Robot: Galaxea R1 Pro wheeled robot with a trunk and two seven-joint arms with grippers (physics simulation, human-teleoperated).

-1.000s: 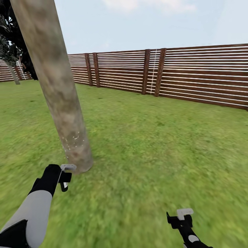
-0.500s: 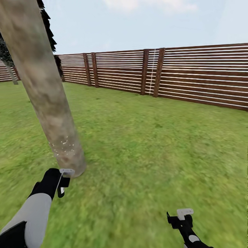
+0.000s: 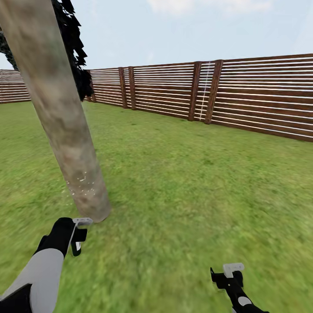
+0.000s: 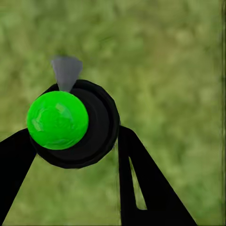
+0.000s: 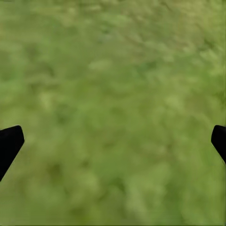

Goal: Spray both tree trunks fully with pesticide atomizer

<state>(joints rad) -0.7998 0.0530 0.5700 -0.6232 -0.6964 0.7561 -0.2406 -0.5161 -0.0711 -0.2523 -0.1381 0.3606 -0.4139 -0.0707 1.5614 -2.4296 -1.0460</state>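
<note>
**Atomizer in the left pincer, trunk just ahead**

My left pincer [image 3: 78, 237] is clamped on the pesticide atomizer [image 4: 70, 123] — from the left wrist camera I see its black round body with a bright green cap and a grey nozzle poking out, a dark finger on either side of it. My right pincer [image 3: 228, 276] hangs low over the grass with its fingers spread wide and nothing between them.

The tree trunk [image 3: 65, 130] stands just beyond the left pincer, close but not touching, with a scatter of pale flecks low on it near the base. Most of the column above looks bare to me, so I judge the spraying far from done.

The atomizer is, I'd guess, a light, rigid plastic bottle (smooth-sided, so it could twist in the grip). The hold around the body looks the sensible one — it leaves the nozzle free to point at the bark.

Around the pincers is open lawn [image 3: 195, 182]. The wooden fence [image 3: 261, 98] is well beyond, and a dark cypress [image 3: 76, 52] stands behind the trunk. Nothing stands between nozzle and trunk.
</note>
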